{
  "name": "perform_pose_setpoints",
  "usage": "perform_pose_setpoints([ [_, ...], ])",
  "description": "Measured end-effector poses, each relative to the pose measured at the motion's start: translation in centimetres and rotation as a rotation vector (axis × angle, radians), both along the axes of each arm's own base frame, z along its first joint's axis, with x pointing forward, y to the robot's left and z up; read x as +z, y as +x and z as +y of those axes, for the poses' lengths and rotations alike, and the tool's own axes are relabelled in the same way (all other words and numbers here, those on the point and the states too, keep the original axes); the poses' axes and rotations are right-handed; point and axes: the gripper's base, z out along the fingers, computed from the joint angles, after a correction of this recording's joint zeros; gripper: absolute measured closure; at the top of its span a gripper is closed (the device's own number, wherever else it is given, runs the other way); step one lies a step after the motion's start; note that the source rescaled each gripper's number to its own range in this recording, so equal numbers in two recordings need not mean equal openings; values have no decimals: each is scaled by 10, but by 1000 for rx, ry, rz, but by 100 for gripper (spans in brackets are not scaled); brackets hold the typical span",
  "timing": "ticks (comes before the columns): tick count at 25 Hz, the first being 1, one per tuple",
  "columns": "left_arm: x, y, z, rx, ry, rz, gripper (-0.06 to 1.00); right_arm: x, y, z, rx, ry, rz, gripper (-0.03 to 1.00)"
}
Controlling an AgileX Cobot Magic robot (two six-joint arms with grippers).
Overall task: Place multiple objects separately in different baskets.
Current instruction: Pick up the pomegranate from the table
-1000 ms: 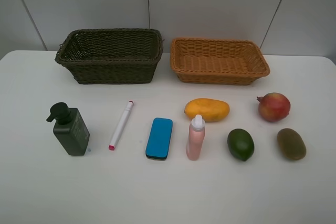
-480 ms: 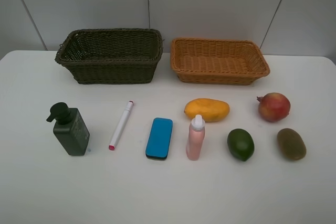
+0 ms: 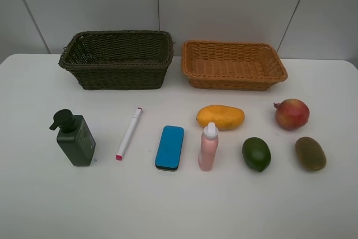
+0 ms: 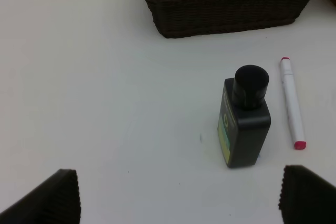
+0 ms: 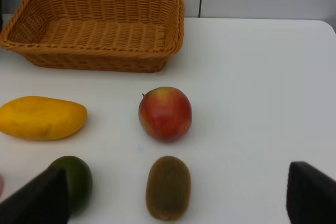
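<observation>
The left pincer (image 4: 181, 198) is hanging above the white counter (image 4: 105, 77) with its two dark fingertips spread wide apart and nothing between them. The right pincer (image 5: 174, 199) is doing likewise, gaping and empty. Neither is touching anything, so by my judgement the sorting is only beginning.

Nearest the left pincer, the dark green square plastic pump bottle (image 4: 244, 124) is standing upright. The white pink-capped marker pen (image 4: 291, 103) is lying just beside it, not touching. Beyond them the deep, dark olive-green woven wicker basket (image 4: 226, 9) is waiting.

Nearest the right pincer, the brown oval kiwi (image 5: 168, 187) is lying with the round red pomegranate (image 5: 165, 114) just behind it. The green avocado (image 5: 73, 182) and long yellow mango (image 5: 42, 117) are sitting further toward the middle. The shallower orange-tan wicker basket (image 5: 100, 59) is standing beyond them.

In the middle of the row, the flat blue eraser block (image 3: 169, 147) is lying and the slim pink spray bottle (image 3: 208, 148) is standing, close in front of the mango.

All eight objects are resting on the counter, and both baskets are looking empty. The items are sitting apart, likely so that open jaws can be coming down around one without knocking its neighbour. Household things are facing the dark basket and fruit the orange one, which seems to be giving each arm its own share.
</observation>
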Motion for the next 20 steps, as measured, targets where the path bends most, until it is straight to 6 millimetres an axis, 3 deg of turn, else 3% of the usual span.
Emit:
perform_pose_setpoints([
  [5,0,0,0,0,0,0,-6,16,25,0,1,2,89,-3],
  [11,0,0,0,0,0,0,-6,28,77,-1,8,1,265,-3],
  [20,0,0,0,0,0,0,-6,18,165,-3,105,-100,509,-3],
])
